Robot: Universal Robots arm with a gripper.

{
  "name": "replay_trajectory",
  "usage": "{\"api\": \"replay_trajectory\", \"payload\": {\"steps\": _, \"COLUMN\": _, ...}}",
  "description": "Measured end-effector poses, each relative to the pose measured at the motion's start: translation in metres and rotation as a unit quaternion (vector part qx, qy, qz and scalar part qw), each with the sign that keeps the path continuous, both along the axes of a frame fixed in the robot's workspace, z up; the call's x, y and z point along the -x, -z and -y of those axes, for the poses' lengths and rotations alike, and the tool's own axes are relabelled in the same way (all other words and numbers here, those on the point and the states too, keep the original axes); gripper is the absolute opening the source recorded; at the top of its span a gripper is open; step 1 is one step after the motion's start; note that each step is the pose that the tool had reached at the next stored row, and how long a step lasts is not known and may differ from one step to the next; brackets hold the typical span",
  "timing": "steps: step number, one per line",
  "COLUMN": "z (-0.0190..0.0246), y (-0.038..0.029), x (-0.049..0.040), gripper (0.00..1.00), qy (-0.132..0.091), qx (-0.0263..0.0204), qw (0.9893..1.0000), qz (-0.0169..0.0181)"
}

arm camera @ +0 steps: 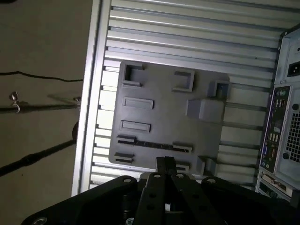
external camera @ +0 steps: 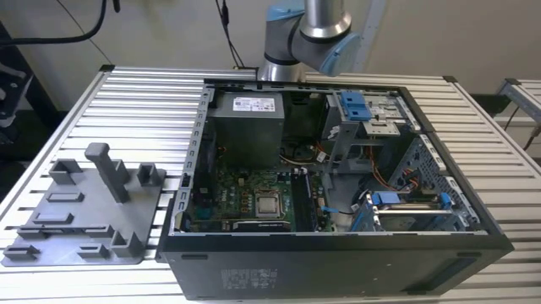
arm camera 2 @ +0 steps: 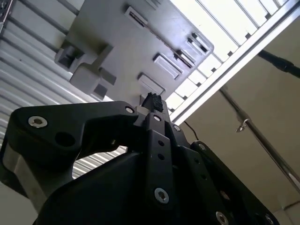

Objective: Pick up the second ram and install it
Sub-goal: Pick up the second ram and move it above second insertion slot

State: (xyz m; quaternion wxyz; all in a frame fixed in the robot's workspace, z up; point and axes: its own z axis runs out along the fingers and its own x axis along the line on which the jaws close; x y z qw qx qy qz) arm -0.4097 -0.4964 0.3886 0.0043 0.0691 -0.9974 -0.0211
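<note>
Gripper (arm camera: 165,161): fingers pressed together in both wrist views, hanging above the tray.
Second ram (arm camera: 154,145): thin dark stick, edge-on, in the tray's slot between two end brackets, seen in the first wrist view.
Tray (external camera: 85,212): grey, at the table's (external camera: 144,95) edge on the exterior view's left.
Computer case (external camera: 338,266): open, just beside the tray, holding the motherboard (external camera: 228,190).

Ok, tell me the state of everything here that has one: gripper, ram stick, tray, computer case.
gripper: shut, nothing seen in it, above the grey tray.
second ram: on edge in the grey tray, not gripped.
grey tray: flat on the slatted table.
computer case: on its side, panel off, open.
</note>
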Motion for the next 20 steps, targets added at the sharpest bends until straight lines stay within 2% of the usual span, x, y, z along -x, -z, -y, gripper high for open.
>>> {"api": "replay_trajectory", "payload": {"steps": 4, "z": -0.0003, "y": 0.0000, "x": 0.0000, "gripper": 0.11, "qy": -0.031, "qx": 0.0011, "qw": 0.9995, "qz": 0.0000}}
{"api": "replay_trajectory", "payload": {"steps": 9, "z": -0.0005, "y": 0.0000, "x": 0.0001, "gripper": 0.11, "qy": -0.069, "qx": 0.0031, "qw": 0.9976, "qz": 0.0000}}
{"api": "replay_trajectory", "payload": {"steps": 13, "z": -0.0006, "y": 0.0000, "x": 0.0001, "gripper": 0.11, "qy": -0.099, "qx": 0.0049, "qw": 0.9950, "qz": -0.0001}}
{"api": "replay_trajectory", "payload": {"steps": 20, "z": -0.0010, "y": -0.0001, "x": 0.0001, "gripper": 0.11, "qy": -0.145, "qx": 0.0076, "qw": 0.9894, "qz": -0.0001}}
